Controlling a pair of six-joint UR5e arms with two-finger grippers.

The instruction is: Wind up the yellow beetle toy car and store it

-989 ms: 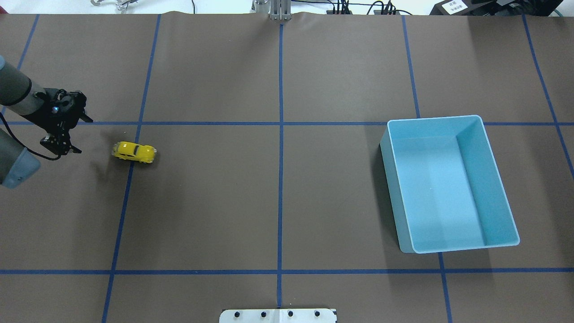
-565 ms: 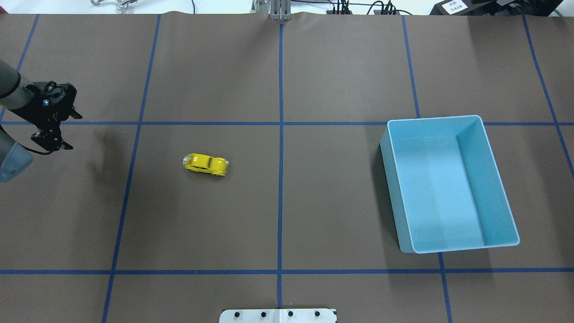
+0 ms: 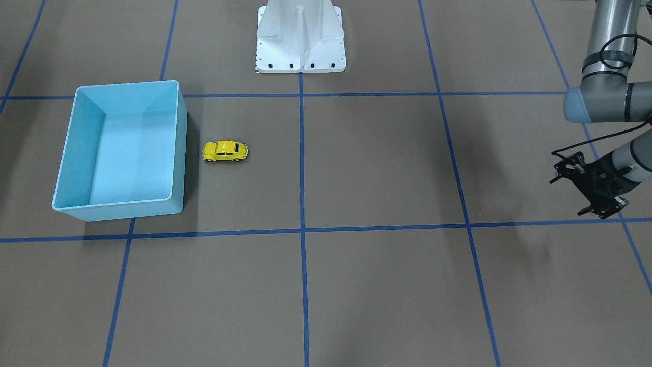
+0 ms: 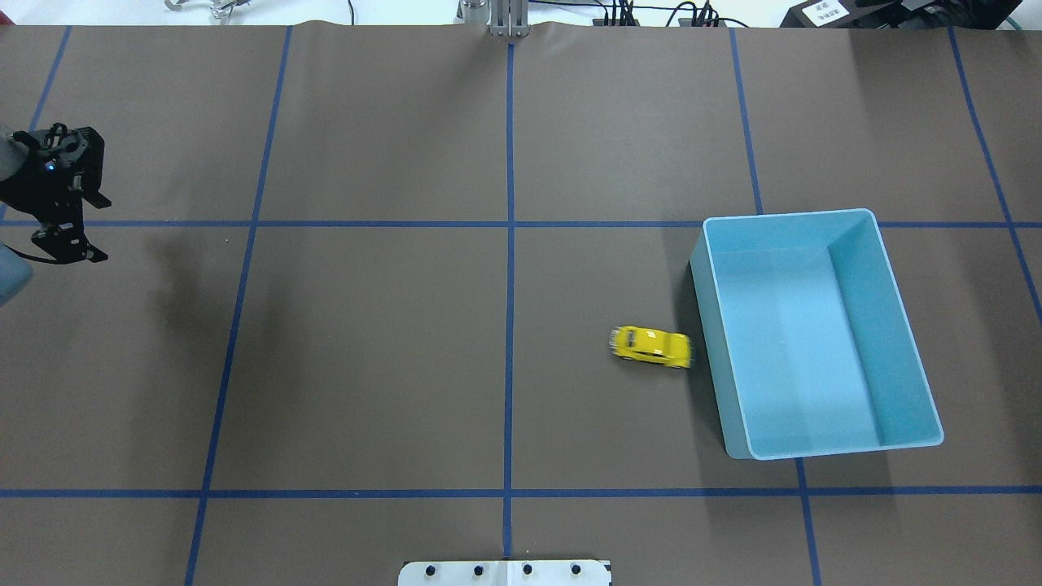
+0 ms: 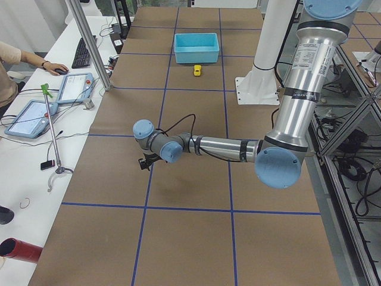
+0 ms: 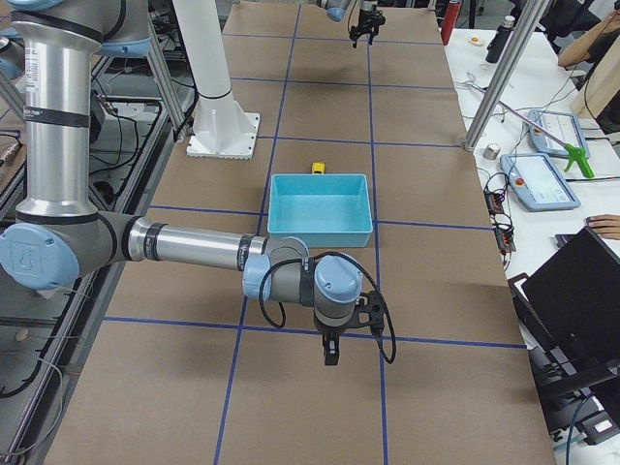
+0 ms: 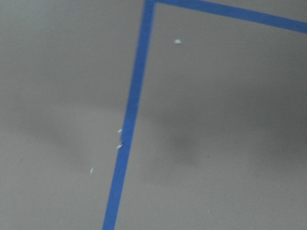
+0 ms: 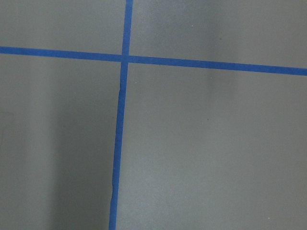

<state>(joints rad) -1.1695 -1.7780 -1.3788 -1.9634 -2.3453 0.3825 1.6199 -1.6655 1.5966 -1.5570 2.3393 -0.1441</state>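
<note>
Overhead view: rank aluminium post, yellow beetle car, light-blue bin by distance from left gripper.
From the left gripper:
1. aluminium post, far edge, centre.
2. yellow beetle toy car, right half, just short of the bin.
3. light-blue bin, right side.

Bright yellow car (image 4: pixel 651 347) with dark windows and black wheels. Plain light-blue bin (image 4: pixel 788 215). Matte brown surface (image 4: pixel 366 366) crossed by a grid of blue tape lines (image 4: pixel 510 244). Right edge, front view: black pincer (image 3: pixel 564 197), silver arm (image 3: pixel 606 30), pale-blue joints.
</note>
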